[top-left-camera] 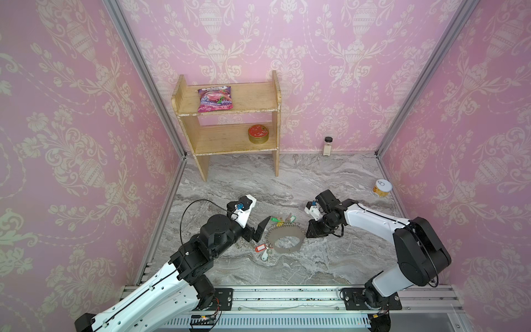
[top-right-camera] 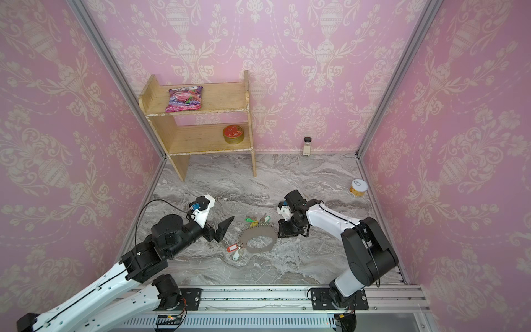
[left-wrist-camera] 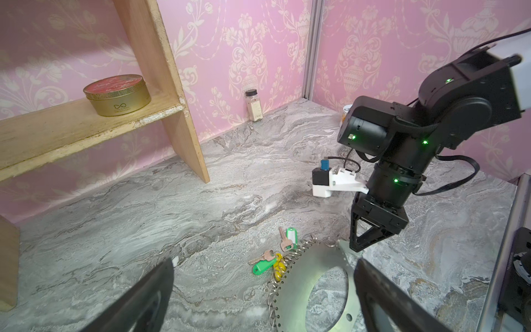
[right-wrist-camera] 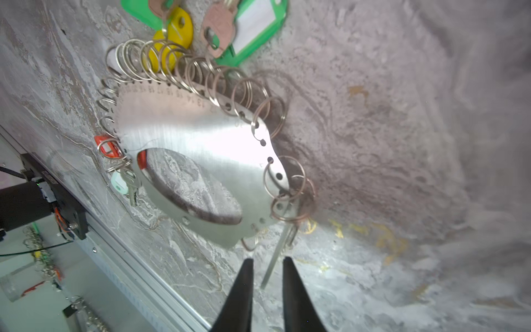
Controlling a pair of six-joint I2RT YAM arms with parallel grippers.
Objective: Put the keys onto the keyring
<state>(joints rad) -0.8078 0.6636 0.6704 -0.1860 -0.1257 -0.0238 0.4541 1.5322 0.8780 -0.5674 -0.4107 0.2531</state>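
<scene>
Nearest the table's front edge, the keys [right-wrist-camera: 120, 184] lie against the keyring [right-wrist-camera: 201, 129], at its near rim beside a red tag [right-wrist-camera: 107, 148]; I cannot tell whether they are threaded. The left fingers [left-wrist-camera: 155, 290] hang wide apart and empty on its left side. The right fingers [right-wrist-camera: 241, 293], slightly parted and gripping nothing, sit at its right rim. Any pull-back should go straight, clear of the loose ring [right-wrist-camera: 291, 199].

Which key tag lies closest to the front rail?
The pale mint tag, beside the red tag; the green tags and yellow tag sit at the keyring's far side.
</scene>
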